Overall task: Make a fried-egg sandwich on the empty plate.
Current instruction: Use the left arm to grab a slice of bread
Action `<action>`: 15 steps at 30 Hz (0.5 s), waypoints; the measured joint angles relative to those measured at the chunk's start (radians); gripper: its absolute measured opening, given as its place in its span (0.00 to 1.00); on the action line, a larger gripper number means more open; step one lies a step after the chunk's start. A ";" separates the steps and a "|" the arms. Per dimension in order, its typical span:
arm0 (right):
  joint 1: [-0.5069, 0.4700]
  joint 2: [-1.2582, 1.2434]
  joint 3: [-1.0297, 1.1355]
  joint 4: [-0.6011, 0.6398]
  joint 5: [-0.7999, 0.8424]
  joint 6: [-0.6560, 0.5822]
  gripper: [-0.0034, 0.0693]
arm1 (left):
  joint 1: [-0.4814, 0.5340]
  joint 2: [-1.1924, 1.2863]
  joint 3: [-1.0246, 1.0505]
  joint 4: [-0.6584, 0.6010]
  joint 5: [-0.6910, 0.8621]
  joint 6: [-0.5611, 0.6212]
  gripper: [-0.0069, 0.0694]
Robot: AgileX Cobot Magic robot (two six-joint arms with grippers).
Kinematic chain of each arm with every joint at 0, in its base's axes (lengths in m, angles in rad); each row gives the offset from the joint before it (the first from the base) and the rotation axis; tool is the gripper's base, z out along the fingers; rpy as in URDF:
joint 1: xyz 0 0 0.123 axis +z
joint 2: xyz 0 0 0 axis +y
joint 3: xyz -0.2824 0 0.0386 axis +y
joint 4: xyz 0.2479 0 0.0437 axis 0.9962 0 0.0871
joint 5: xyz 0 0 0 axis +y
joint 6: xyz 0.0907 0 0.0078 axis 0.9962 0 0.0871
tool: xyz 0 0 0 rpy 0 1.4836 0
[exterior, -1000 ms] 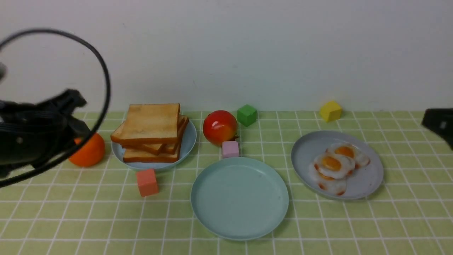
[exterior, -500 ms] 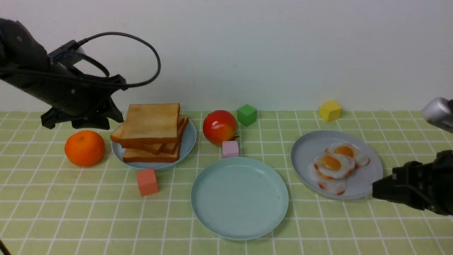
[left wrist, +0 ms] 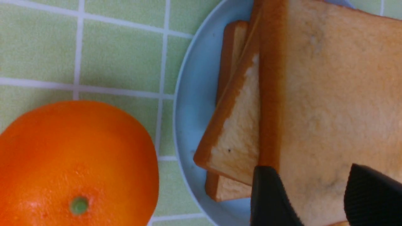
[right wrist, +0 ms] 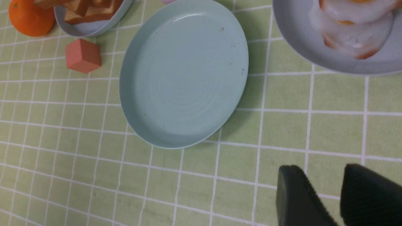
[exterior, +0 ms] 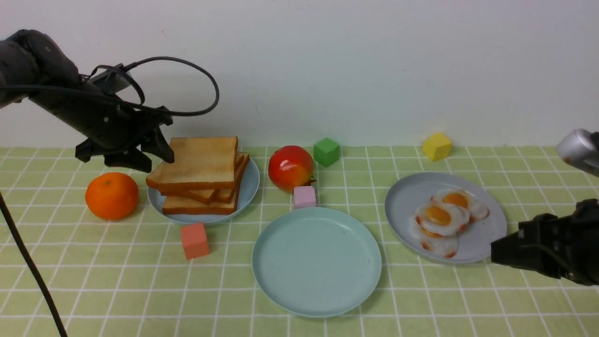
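The green-tiled worktop (exterior: pixel 468 299) carries the empty plate (exterior: pixel 317 262), quite bare, midway along its near edge. A grey-blue plate (exterior: pixel 407 196) of fried eggs (exterior: pixel 442 220) sits toward the right edge and the toast stack (exterior: pixel 201 171) toward the far left. The left claw (exterior: pixel 152 159) hovers over the top slice, fingers apart, gripping nothing (the right claw (right wrist: pixel 326 194), raised beside the egg plate, likewise gapes empty).

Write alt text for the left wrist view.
The open left pincer hovers over the top of a toast stack on a pale-blue plate. An orange sits beside the plate on a green tiled cloth.
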 joint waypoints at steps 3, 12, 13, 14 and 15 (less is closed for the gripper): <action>0.000 0.000 0.000 0.000 0.001 0.000 0.38 | 0.000 0.028 -0.001 -0.020 -0.007 0.018 0.52; 0.000 0.000 0.000 0.001 0.008 0.000 0.38 | 0.000 0.046 -0.003 -0.050 -0.007 0.124 0.15; 0.000 0.000 0.000 0.001 0.008 0.000 0.38 | 0.000 0.042 -0.003 -0.050 -0.001 0.126 0.12; 0.000 0.000 0.000 0.001 0.010 0.000 0.38 | 0.000 0.041 -0.003 -0.050 0.000 0.126 0.12; 0.000 0.000 0.000 0.001 0.014 0.000 0.38 | 0.000 0.030 -0.003 -0.048 0.018 0.130 0.12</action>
